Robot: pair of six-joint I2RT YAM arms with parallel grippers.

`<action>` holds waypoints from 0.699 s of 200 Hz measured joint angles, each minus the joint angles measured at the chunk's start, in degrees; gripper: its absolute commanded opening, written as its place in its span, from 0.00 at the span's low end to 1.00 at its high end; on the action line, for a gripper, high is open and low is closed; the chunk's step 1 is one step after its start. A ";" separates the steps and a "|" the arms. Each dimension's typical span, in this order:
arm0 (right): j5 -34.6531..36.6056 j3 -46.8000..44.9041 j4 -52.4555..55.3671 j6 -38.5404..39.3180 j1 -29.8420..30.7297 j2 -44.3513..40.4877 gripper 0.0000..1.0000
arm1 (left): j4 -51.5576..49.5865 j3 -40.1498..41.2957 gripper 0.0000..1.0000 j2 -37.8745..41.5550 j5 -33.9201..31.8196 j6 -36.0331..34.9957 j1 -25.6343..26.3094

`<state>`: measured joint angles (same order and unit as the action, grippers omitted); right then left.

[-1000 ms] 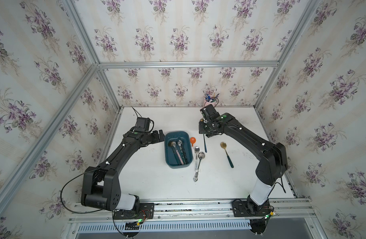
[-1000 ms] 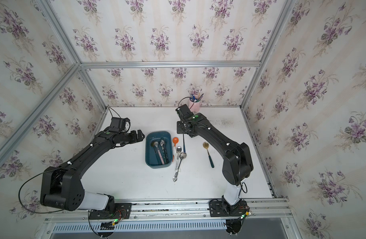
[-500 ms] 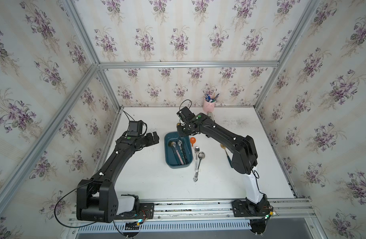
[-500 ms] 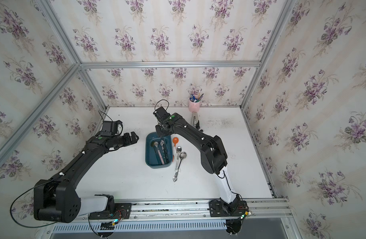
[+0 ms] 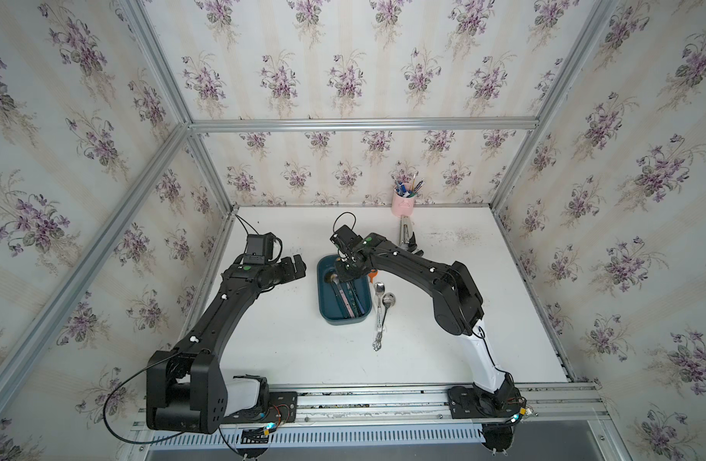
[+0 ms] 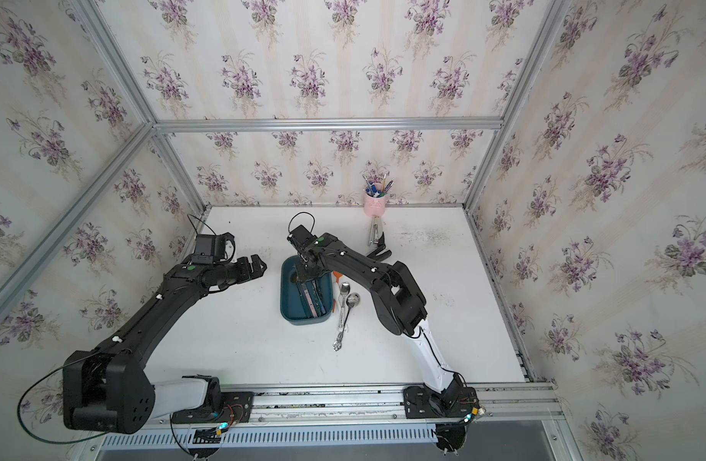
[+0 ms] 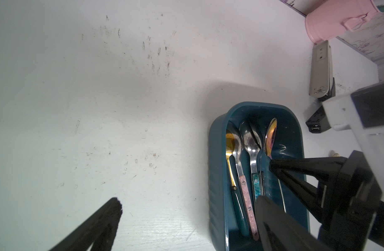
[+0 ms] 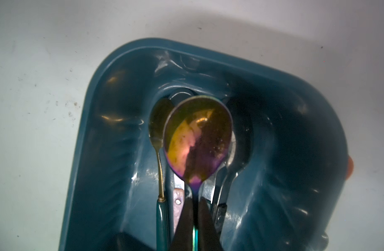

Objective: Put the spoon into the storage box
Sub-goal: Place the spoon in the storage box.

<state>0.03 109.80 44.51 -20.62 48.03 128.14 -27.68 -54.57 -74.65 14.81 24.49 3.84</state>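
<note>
Found right gripper (image 8: pixel 195 202) pinched tight on the neck of the iridescent spoon (image 8: pixel 197 139), bowl hanging just above the other spoons (image 7: pixel 249 142) lying in the storage box (image 8: pixel 104 130), near its far end wall. Found left gripper (image 5: pixel 297 268) spread wide, empty, beside the box. To place well: lower slightly, line handle along the box's length, keep bowl off the end wall, part jaws only when low to avoid a bounce over the rim. Three loose spoons (image 5: pixel 383 299) noted on table (image 5: pixel 287 351) beside box.
</note>
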 measured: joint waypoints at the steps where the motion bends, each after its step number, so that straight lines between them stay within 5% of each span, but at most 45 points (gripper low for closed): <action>1: 0.04 -0.04 -0.02 0.00 0.00 0.00 0.00 | 0.00 0.00 1.00 0.00 0.02 0.00 0.00; 140: 0.85 -1.11 -2.19 -0.31 1.40 3.61 0.05 | 0.07 -0.33 1.00 -0.76 1.36 0.48 0.00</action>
<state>0.89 108.68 42.33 -20.93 49.43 131.74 -27.62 -54.89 -75.42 16.16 24.97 3.84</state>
